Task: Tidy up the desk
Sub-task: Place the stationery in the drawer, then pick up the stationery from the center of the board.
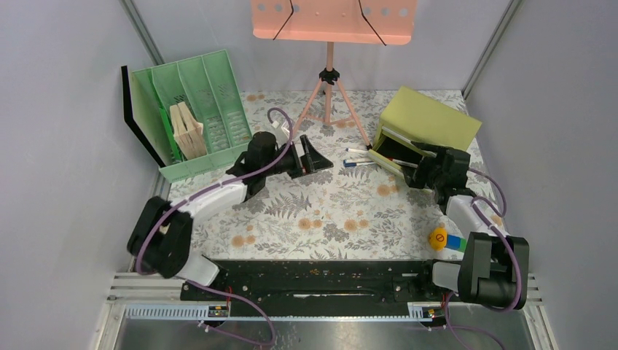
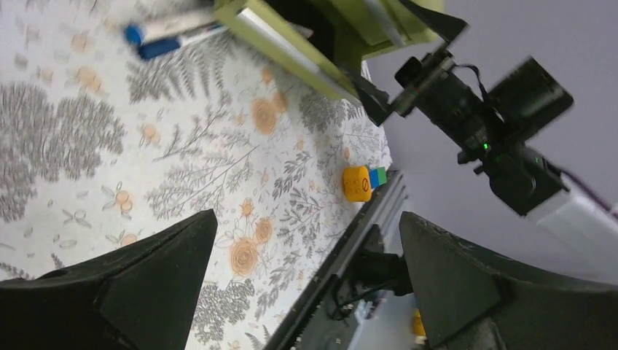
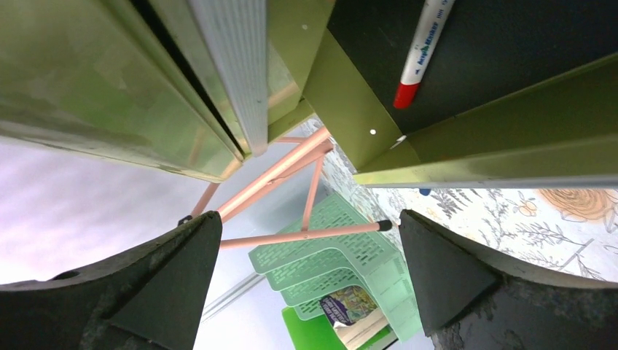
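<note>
Seemingly the tidying is only partly done. On the white-grey floral-print desk [image 1: 321,211], the yellow-green drawer box [image 1: 430,120] stands open and already holds a red-capped white marker [image 3: 423,51]. Three loose white markers [image 1: 358,162] lie just left of that box, and a small orange toy with blue and green blocks [image 1: 441,238] sits well in front of it. The right gripper [image 1: 420,163] hangs at the box's drawer mouth, jaws spread and empty. The left gripper [image 1: 313,157], left of the box beyond the markers, is likewise spread, grasping nothing. Whether more pens lie deeper in the drawer is hard to tell.
</note>
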Robot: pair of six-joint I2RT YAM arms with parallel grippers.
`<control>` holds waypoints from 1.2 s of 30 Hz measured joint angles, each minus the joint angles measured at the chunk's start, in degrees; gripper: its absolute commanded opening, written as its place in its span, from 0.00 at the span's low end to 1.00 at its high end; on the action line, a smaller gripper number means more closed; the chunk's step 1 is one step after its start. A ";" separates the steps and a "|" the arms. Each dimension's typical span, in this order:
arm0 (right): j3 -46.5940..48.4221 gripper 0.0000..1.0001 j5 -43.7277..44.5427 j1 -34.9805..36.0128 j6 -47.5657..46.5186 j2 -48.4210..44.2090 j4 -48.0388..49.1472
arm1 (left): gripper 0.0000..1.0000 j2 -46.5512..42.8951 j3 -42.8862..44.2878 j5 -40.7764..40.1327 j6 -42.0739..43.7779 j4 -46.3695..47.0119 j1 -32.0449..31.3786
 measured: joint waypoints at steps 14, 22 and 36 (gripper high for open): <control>0.70 0.99 -11.10 -0.02 -12.48 -1.07 -9.42 | 0.99 12.33 13.70 6.80 1.88 -16.90 1.29; 7.30 0.99 -14.86 -0.02 -29.24 -3.63 -25.51 | 0.99 13.62 24.98 -10.58 23.80 -34.97 -5.51; 20.59 0.99 -7.02 -0.02 -55.28 -9.38 -46.31 | 0.99 3.08 18.01 -40.72 42.86 -32.28 -12.87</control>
